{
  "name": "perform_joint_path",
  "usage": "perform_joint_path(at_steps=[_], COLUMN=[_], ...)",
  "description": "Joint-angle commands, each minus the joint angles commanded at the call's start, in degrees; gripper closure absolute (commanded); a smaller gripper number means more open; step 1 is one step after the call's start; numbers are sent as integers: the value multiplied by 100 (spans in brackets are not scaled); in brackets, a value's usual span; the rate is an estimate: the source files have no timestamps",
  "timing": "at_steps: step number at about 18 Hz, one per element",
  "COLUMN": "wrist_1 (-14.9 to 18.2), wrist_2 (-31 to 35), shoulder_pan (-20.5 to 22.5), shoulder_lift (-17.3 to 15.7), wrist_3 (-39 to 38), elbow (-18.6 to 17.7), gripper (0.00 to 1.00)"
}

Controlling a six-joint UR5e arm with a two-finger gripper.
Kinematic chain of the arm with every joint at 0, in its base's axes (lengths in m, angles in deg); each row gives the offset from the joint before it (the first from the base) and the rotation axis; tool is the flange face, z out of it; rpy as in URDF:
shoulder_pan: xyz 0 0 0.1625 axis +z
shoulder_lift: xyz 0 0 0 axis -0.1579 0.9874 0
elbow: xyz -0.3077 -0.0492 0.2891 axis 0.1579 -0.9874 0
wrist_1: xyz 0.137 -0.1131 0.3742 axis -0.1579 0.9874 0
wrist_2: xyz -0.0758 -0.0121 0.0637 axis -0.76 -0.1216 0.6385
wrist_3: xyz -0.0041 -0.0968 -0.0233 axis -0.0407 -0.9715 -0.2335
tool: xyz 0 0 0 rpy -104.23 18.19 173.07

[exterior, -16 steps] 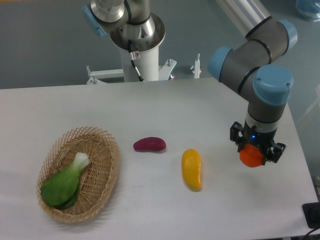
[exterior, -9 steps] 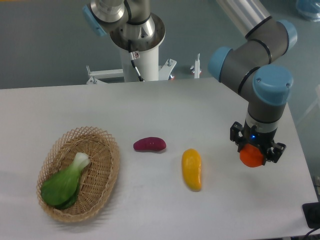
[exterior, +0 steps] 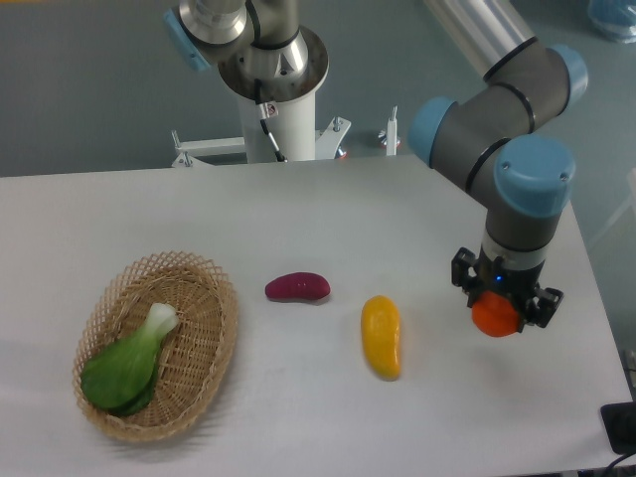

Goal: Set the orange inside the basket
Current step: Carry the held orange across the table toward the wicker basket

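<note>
Camera view: you have a single fixed view, looking down on the white counter [exterior: 328, 209] from the front.
Pincer: your pincer [exterior: 498, 310] is clamped on the orange [exterior: 497, 316], a black finger on each side of it, pointing straight down.
Orange: it sits between the fingers, far to the right of the basket [exterior: 204, 363]. It hangs well clear of the counter.
Orange's axis: it is a ball, so it has no long axis and points no way in particular; any orientation will do for the drop.
Key relation: the basket lies well apart from the orange, across the counter to the left and slightly nearer the camera. Your carry probably runs leftward across nearly the whole counter.
In between: right of the basket come the purple vegetable [exterior: 296, 287], then the yellow fruit [exterior: 381, 336], which is nearest the orange. Both likely lie under or near your path, so carry high enough to pass over them.
Basket contents: a green bok choy [exterior: 129, 363] fills the left and lower part; the upper right of the weave looks the freest place to set the orange.
</note>
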Motion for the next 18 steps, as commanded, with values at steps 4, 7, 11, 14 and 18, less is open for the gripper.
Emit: perform_joint_path(at_steps=[4, 7, 11, 14, 18], wrist_1=[-18, -35, -44, -35, -35], wrist_2=[9, 35, 290, 290, 290], shoulder_pan=[-229, -492, -862, -1099, -1477], shoulder_lift=[-9, -26, -9, -44, -44], wrist_3=[-352, -729, -1108, -1135, -1346], elbow=[9, 9, 17, 9, 9], gripper=[35, 35, 35, 35, 35])
